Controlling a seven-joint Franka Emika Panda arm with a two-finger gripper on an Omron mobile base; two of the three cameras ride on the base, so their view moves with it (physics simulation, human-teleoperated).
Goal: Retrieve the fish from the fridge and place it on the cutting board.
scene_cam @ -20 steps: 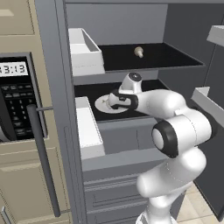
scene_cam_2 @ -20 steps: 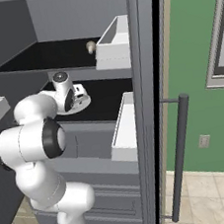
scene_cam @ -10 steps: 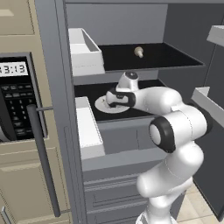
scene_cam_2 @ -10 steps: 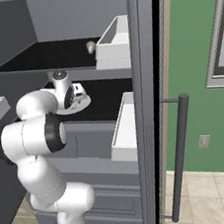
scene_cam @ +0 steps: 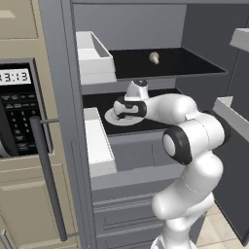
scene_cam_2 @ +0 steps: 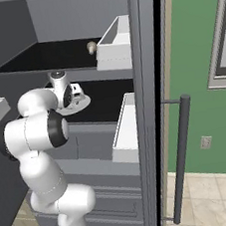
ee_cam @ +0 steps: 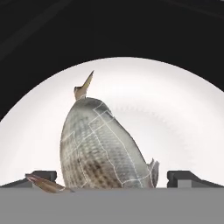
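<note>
The fish (ee_cam: 103, 144), a grey-beige scaled piece, lies on a round white plate (ee_cam: 175, 109) on the fridge's (scene_cam: 126, 24) black middle shelf. My gripper (ee_cam: 116, 178) hangs low over the plate, open, with one dark fingertip on each side of the fish's near end and a small gap to it on both sides. In the base views the white hand covers the fish, and my gripper (scene_cam: 124, 113) (scene_cam_2: 75, 97) sits over the plate (scene_cam: 114, 119) (scene_cam_2: 84, 104). The cutting board is out of view.
A small round beige knob-like item (scene_cam: 154, 57) stands on the upper shelf. White bins (scene_cam: 95, 56) (scene_cam: 99, 141) line the shelves' left side. The open door's bins (scene_cam: 233, 112) jut in at right. A microwave (scene_cam: 17, 107) and bar handle (scene_cam: 46, 180) are at left.
The hand has moved left over the plate, closer to the fish. The base and the fridge contents have stayed still.
</note>
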